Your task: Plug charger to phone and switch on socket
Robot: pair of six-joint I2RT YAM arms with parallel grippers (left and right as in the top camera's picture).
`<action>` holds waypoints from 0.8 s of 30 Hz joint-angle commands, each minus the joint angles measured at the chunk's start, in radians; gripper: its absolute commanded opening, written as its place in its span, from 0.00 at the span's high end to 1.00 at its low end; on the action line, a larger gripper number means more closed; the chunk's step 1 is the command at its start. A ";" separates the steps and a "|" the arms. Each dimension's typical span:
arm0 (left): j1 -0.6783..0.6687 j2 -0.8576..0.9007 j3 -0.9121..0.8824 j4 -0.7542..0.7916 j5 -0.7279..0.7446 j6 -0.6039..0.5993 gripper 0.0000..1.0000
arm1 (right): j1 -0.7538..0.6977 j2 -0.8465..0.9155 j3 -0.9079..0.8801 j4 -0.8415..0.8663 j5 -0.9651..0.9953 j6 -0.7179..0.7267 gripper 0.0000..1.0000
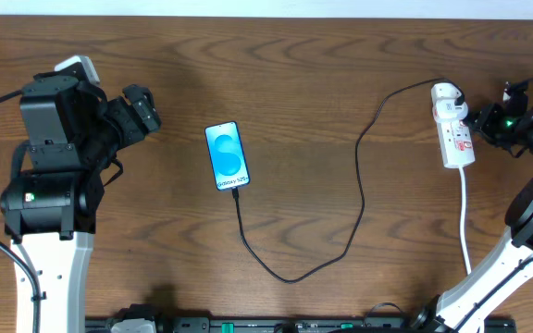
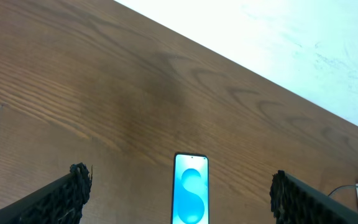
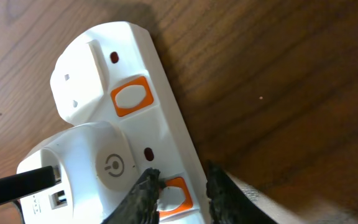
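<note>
Fingertips of the right hand (image 3: 182, 190) stand narrowly apart, holding nothing, either side of an orange switch (image 3: 174, 195) on the socket (image 3: 135, 106) at the far right of the tabletop (image 1: 322, 74). The charger (image 1: 360, 194) loops from there leftward and reaches the near end of the phone (image 1: 227, 155), which lies mid-tabletop. The left hand (image 1: 143, 113) hovers wide open, left of the phone.

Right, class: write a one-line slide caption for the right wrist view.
Right fingers, narrowly parted, at the lower orange switch of the socket, beside a plugged-in adapter.

Wooden table (image 1: 322, 65) — dark grain, white surface (image 2: 291, 37) beyond
</note>
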State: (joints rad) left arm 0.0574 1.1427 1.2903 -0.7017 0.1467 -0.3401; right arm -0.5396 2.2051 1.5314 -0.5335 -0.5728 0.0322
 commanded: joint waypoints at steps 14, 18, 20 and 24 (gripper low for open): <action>0.005 0.002 -0.002 -0.002 -0.018 0.003 0.07 | 0.017 0.011 0.008 -0.113 -0.078 -0.011 0.99; 0.005 0.002 -0.002 -0.002 -0.018 0.003 0.07 | 0.017 0.011 0.008 -0.093 -0.166 -0.002 0.99; 0.005 0.002 -0.002 -0.002 -0.018 0.003 0.07 | 0.017 0.011 0.008 -0.077 -0.171 0.021 0.99; 0.005 0.002 -0.002 -0.002 -0.018 0.003 0.07 | 0.016 0.011 0.008 -0.045 -0.176 0.042 0.99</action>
State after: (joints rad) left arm 0.0574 1.1427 1.2903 -0.7017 0.1467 -0.3401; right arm -0.5476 2.2040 1.5551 -0.5877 -0.6376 0.0441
